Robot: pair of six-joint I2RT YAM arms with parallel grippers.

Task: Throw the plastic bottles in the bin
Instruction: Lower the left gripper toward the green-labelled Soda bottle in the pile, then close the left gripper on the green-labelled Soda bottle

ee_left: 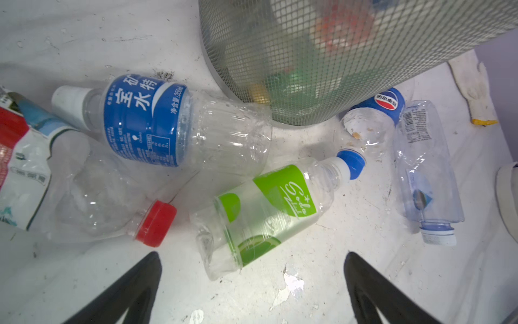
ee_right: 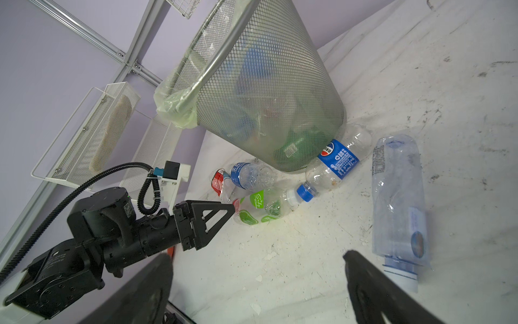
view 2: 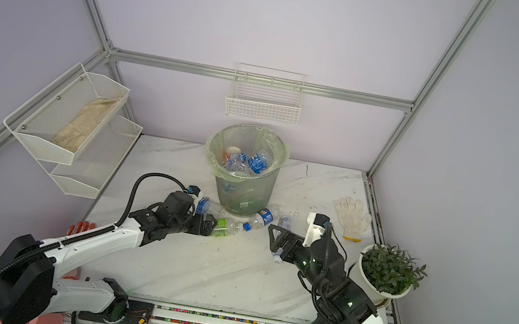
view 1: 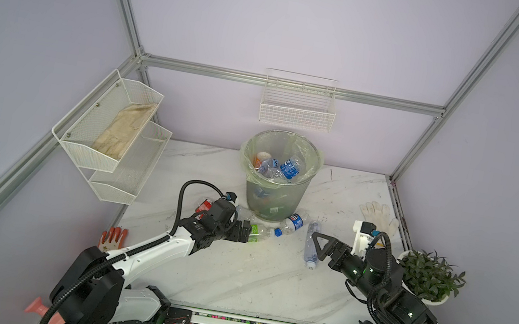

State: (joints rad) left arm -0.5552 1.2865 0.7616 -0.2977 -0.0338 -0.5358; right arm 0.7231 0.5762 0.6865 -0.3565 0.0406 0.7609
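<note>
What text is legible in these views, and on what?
"宝", "水", "矿", "特": large white characters on the blue-label bottle.
"净含量:350mL": same label, along its edge.
Globe-logo bottle: red-white-blue globe sign; the characters beside it are too small to read.
Green-label bottle: cursive script, not readable.
Clear bottle: barcode and fine print, too small.
Red-cap bottle: label print blurred.

Left tool [ee_left: 252,254] gaping wide, right tool [ee_right: 258,255] likewise, the left lower
</note>
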